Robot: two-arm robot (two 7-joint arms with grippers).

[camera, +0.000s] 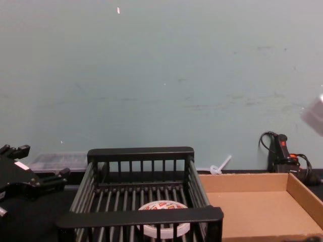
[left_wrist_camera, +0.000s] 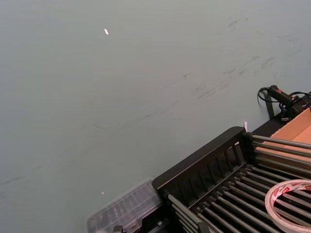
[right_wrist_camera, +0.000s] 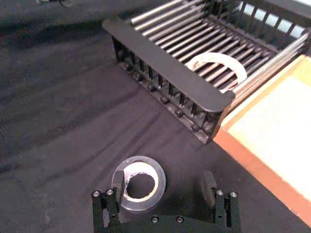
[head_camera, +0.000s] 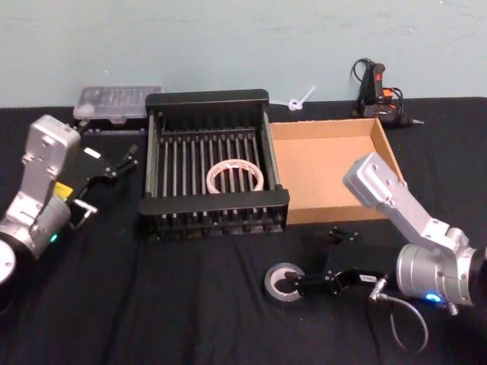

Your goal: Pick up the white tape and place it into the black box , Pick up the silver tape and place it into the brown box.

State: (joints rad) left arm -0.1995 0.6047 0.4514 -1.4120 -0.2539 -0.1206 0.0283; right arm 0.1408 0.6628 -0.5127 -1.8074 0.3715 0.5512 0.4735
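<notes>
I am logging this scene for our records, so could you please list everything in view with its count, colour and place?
white tape: one, white with red print, lying flat on the floor of the black box.
black box: one, black slatted crate, middle of the table.
silver tape: one, grey-silver, on the black cloth in front of the boxes.
brown box: one, brown cardboard, touching the black box on its right.
clear plastic case: one, transparent, behind the black box's left corner.
glue gun: one, black, at the wall behind the brown box.
white plastic piece: one, white, at the wall between the boxes.
left gripper: one, black, left of the black box, jaws open.
right gripper: one, black, jaws open, one jaw above the silver tape.
</notes>
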